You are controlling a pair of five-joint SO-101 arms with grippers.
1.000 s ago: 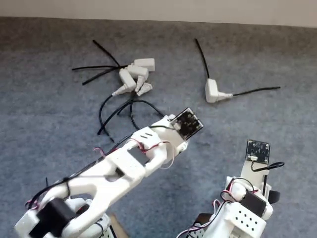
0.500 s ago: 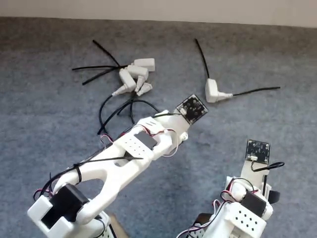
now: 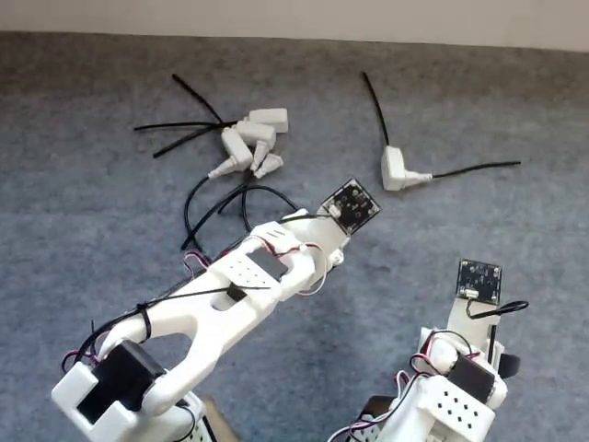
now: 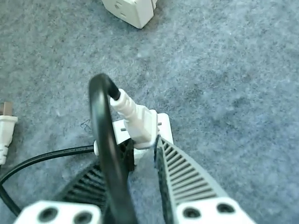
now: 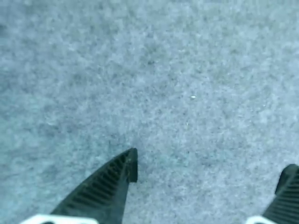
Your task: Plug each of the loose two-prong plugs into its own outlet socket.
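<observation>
Since the plug (image 4: 140, 125) is a small moulded plastic piece, I judge it light, rigid and rather smooth. Its black cord (image 4: 100, 140) looks springy enough to tug it off line. The flat sides of the body, behind the prongs, are the place to hold it; the tapered collar and the cord would let it swivel. The thin prongs would probably bend if pushed in crooked.

The left end effector (image 4: 143, 147) is clamped on that body, just above the grey counter (image 3: 92, 230), with the cord looping back over the wrist. An outlet socket lies right under the plug, and another a little farther off, its slotted face visible.

From the high view the arm's camera board (image 3: 354, 204) covers this grip, so the left wrist view is the one to judge it by. The high view gives the layout instead: a socket far and right of centre, and the loose plugs (image 3: 247, 143) bunched far left. The right end effector (image 5: 210, 170) rests near right, fingers apart on bare counter.
</observation>
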